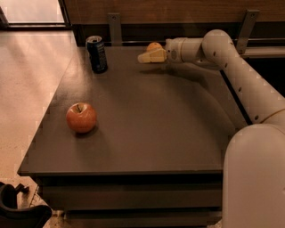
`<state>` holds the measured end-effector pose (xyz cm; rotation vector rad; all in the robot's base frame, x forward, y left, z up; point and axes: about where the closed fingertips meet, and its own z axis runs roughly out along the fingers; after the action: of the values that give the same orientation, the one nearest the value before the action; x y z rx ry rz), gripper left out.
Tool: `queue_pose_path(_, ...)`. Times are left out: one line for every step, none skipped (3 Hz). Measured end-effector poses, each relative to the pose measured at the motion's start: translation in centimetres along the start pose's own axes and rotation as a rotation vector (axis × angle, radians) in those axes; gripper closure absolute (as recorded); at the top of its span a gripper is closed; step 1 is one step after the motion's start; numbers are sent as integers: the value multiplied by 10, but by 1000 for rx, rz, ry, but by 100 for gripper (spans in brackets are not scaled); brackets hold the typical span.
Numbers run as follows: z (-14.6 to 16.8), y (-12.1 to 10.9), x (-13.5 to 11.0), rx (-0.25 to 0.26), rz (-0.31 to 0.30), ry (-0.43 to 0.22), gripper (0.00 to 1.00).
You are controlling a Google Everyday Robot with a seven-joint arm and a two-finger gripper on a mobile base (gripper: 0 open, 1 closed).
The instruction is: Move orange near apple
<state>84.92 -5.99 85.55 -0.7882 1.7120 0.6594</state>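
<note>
Reaching in from the right of the frame, a white jointed robot arm (pixel 231 67) is stretching toward the upper centre. Its pale yellow gripper (pixel 149 57) is hovering over the far part of a dark brown matte table (pixel 147 133) and casting a soft shadow there. The claw is wide open in front of a small round bright orange (pixel 154 45), which is peeking out over the top of it, mostly hidden. A glossy red apple with a yellowish blush and a short dark stem (pixel 81 117) is sitting at centre left, near the table's left edge and well apart from the orange. A dark blue drink can (pixel 96 54) is standing upright at the upper left of the tabletop. The table is filling most of the frame. Behind its far edge, a dark wooden wall (pixel 178 11) is carrying two grey metal brackets (pixel 114 26). A pale polished floor (pixel 26 75) is catching light along the left side. The robot's rounded white body (pixel 254 178) is filling the lower right corner.
</note>
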Motion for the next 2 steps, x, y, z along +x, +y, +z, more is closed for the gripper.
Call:
queue_pose_path(16,4,7,-13,-1,9,25)
queue_pose_path(17,5,8,-15,0,9,47)
